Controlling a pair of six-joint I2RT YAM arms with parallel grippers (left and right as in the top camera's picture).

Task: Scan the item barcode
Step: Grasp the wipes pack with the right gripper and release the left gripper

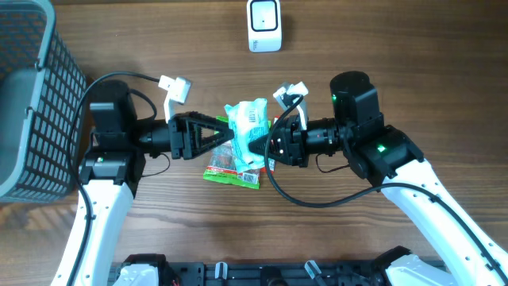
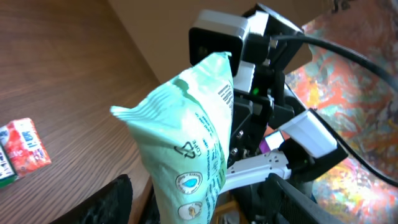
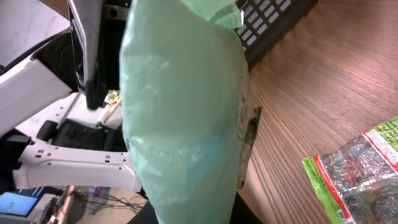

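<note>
Operator: Where the two arms meet over the middle of the table (image 1: 397, 63), what is the state of each claw?

Technician: The right gripper (image 1: 270, 143) pinches the mint-green pouch (image 1: 248, 127) at its lower end. In the right wrist view the pouch fills the frame and rises straight from the claw. The left gripper (image 1: 230, 137) stands spread. In the left wrist view one dark finger (image 2: 118, 199) shows on each side of the pouch, with space between finger and film.

Operator: Where is the pouch located?

Technician: It is off the table surface, between the two grippers. Its barcode (image 1: 254, 117) faces up toward the overhead camera. The white scanner (image 1: 263, 25) sits at the far edge of the table, in line with the pouch but well apart from it.

Operator: What else is on the table?

Technician: A second packet (image 1: 230, 173), green and red, lies flat on the wood just beneath the held pouch, on the robot's side. A dark mesh basket (image 1: 40, 103) stands at the robot's left edge, beside the left arm. Neither claw touches either item.
</note>
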